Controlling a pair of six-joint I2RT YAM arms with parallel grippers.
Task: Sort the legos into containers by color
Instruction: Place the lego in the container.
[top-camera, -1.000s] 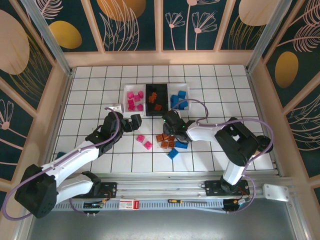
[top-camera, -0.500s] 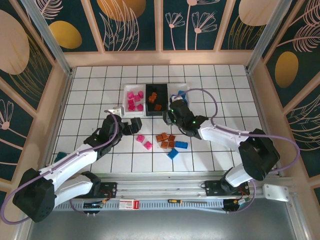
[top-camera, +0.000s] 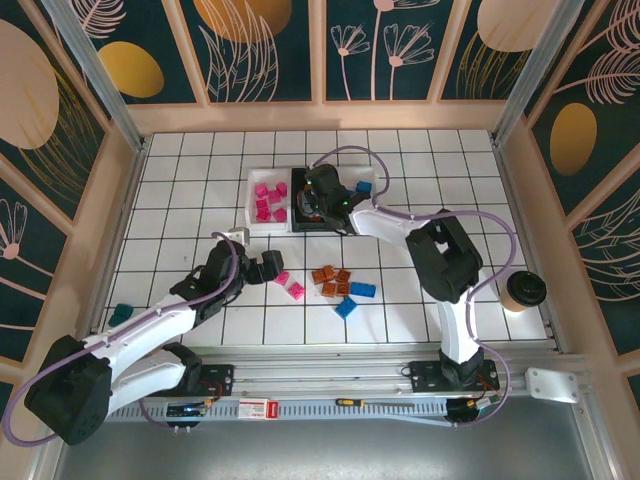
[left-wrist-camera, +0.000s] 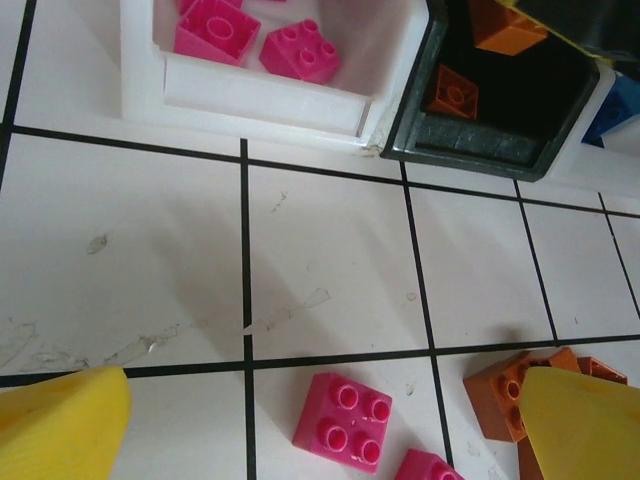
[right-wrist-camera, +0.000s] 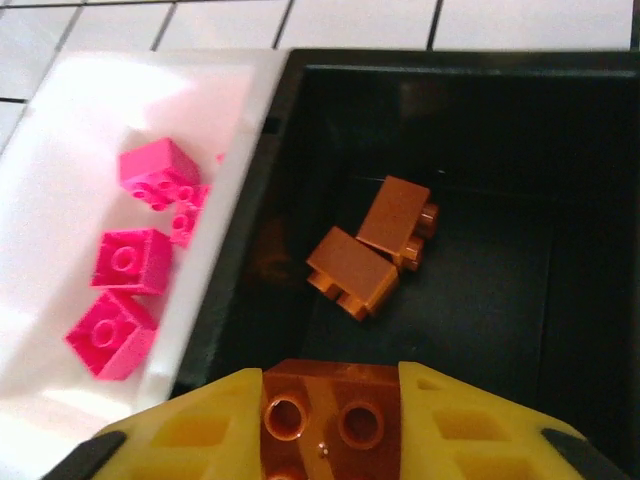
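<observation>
Orange lego (right-wrist-camera: 330, 418) is clamped in my right end effector (top-camera: 320, 197), over the black bin (right-wrist-camera: 500, 300). Two orange bricks (right-wrist-camera: 375, 245) already lie mid-floor there. The bin's near wall is hidden behind my fingers, so I can't tell my margin.

For a good drop:
- push a little further in
- stay right of the rim shared with the pink bin (right-wrist-camera: 110, 90)
- go low so it doesn't bounce, then release

Left end effector (top-camera: 266, 266) is spread wide and empty, hovering over a pink lego (left-wrist-camera: 343, 420) on the counter (left-wrist-camera: 330, 250). For that pick I'd centre on it and square up to its flat sides. An orange brick (left-wrist-camera: 497, 395) sits just beside my right finger (left-wrist-camera: 580, 430); don't clip it.
</observation>
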